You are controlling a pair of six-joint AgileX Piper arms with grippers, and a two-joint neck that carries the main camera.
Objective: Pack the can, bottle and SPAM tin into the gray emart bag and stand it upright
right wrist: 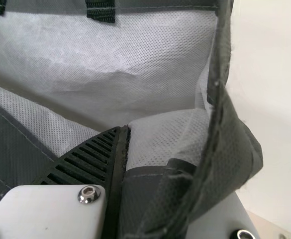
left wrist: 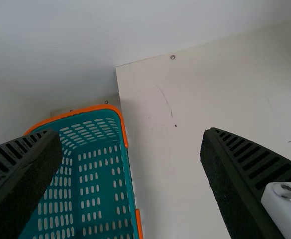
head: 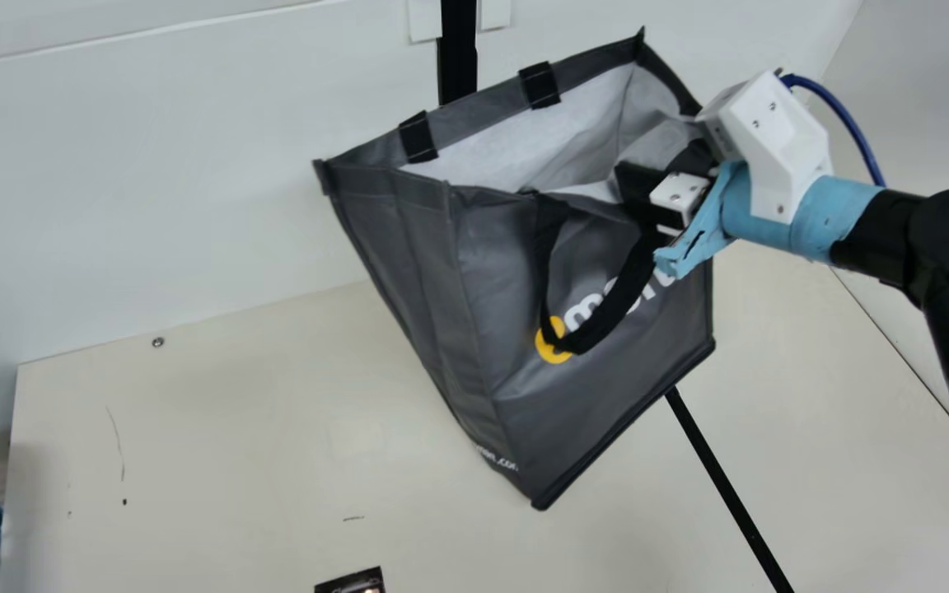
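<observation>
Clearly, the gray emart bag [head: 491,329] hangs tilted over the cream table [head: 219,428] in the main view, its mouth open and its pale lining [head: 540,136] showing; whether its lowest corner touches the tabletop, I cannot tell. The right gripper [head: 638,185] is clamped on the upper side of the bag, at the mouth. In the right wrist view, one black ribbed finger [right wrist: 85,162] lies inside the mouth, pressed against a folded stretch of gray fabric, and the other is hidden behind the cloth. A black webbing handle [head: 623,288] loops down the bag's front, across the yellow and white logo [head: 553,350], and two short black webbing bands cross the far rim. The left gripper [left wrist: 130,131] has its jaws spread wide with nothing between them, above the table's edge and a teal slatted plastic basket [left wrist: 88,179] with an orange rim, which stands just beside the table. At the bottom edge of the main view, a dark printed item [head: 352,583] is cut off, too little of it in sight to identify.
</observation>
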